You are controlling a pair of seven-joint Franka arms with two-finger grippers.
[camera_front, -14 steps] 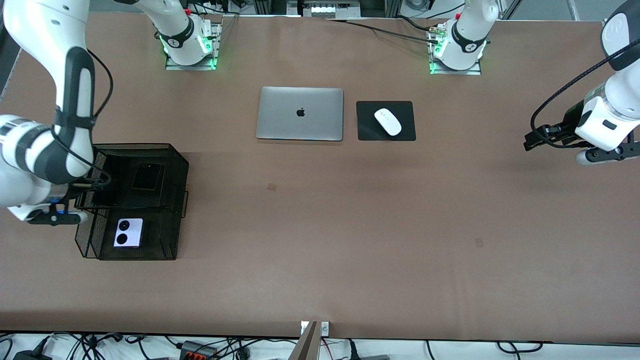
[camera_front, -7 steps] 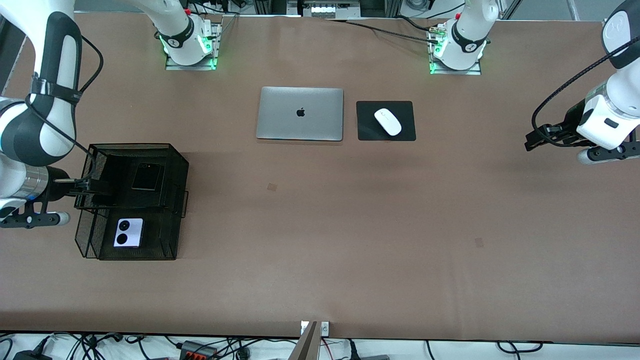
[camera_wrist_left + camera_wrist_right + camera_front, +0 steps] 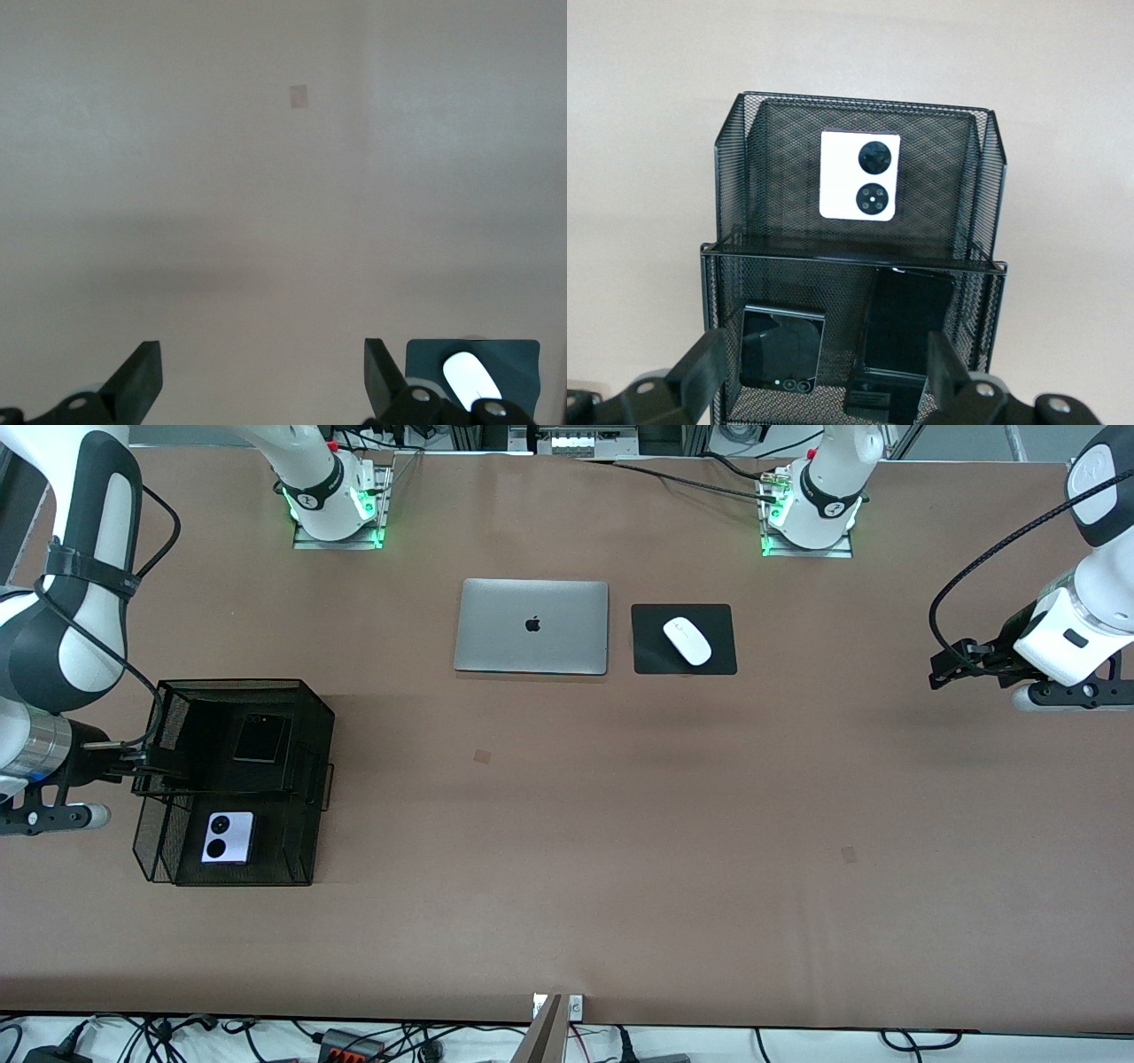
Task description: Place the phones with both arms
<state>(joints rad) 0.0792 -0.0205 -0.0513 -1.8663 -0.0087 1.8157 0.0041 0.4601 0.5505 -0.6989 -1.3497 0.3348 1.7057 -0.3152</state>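
Note:
A black mesh two-tier tray [image 3: 319, 717] stands at the right arm's end of the table. The lilac-white phone [image 3: 227, 837] lies on its lower tier. The small squarish black phone [image 3: 262, 738] lies on its upper tier. In the right wrist view the lilac-white phone [image 3: 860, 175] lies past the squarish black phone [image 3: 782, 348] and the long black slab [image 3: 908, 332], which lie side by side. My right gripper [image 3: 133, 766] [image 3: 824, 376] is open and empty over the upper tier's edge. My left gripper [image 3: 941, 671] [image 3: 263, 372] is open and empty over bare table.
A shut silver laptop [image 3: 532, 626] and a white mouse [image 3: 687, 640] on a black pad [image 3: 651, 660] lie near the arms' bases at mid table. The mouse also shows in the left wrist view [image 3: 469, 376].
My right arm has drawn back from over the tray toward the table's end, its gripper empty. My left gripper has stayed in place. The phones have not moved.

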